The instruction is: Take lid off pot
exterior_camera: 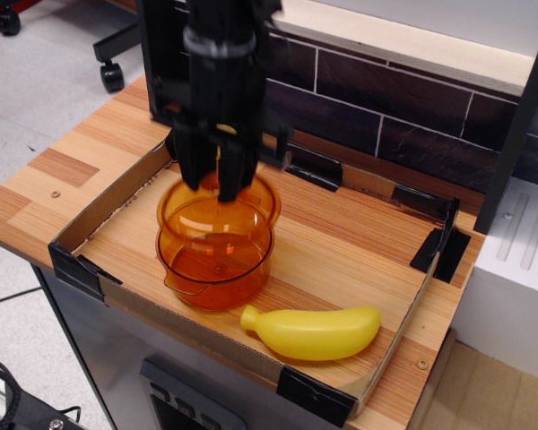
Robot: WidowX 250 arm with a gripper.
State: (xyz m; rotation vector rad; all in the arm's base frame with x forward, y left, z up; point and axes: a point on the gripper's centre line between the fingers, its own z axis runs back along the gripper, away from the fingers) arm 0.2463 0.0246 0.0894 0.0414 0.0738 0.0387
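Note:
The orange translucent pot (pixel 215 269) stands on the wooden board inside the low cardboard tray. My gripper (pixel 215 184) is shut on the knob of the orange lid (pixel 220 210) and holds the lid lifted a little above the pot's rim, roughly level and slightly towards the back. The knob itself is hidden between the black fingers. The pot's inside shows open below the lid.
A yellow toy banana (pixel 314 331) lies just to the front right of the pot. The cardboard tray wall (pixel 99 210) with black tape corners rings the work area. A dark brick backsplash (pixel 403 134) and a black post stand behind.

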